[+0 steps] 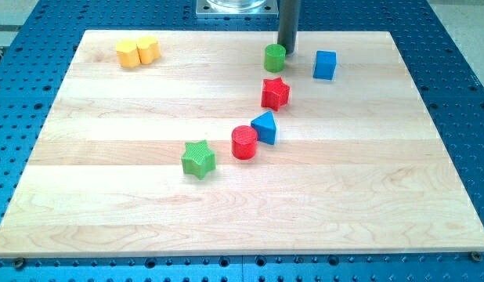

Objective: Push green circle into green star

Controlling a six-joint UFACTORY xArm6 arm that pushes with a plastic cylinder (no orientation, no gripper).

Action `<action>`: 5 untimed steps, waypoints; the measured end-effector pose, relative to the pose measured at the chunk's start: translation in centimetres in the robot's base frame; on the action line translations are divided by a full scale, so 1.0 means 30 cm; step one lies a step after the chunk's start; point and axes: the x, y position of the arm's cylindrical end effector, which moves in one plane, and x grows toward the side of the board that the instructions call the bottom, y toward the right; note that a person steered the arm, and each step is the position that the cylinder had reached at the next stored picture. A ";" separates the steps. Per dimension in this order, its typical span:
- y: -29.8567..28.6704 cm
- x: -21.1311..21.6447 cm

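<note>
While the rod stands at the view's top, things lie so:
my tip (287,52): a bare rod end with no fingers to open or close, touching the green circle's right side
green circle (275,58): just above the red star (275,93)
green star (198,159): well apart, lower left on the surface (109,211)
red circle (244,142): touching the blue triangle (265,127), between the two green blocks
blue cube (325,64): right of my tip
yellow blocks (138,52): top left, touching

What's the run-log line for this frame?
tip: at green circle, upper-right side | green star: far, toward lower left | red star: just below circle, near push path | contact: cannot tell | task: not done
</note>
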 end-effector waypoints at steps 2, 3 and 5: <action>-0.526 0.534; -0.504 0.461; -0.469 0.745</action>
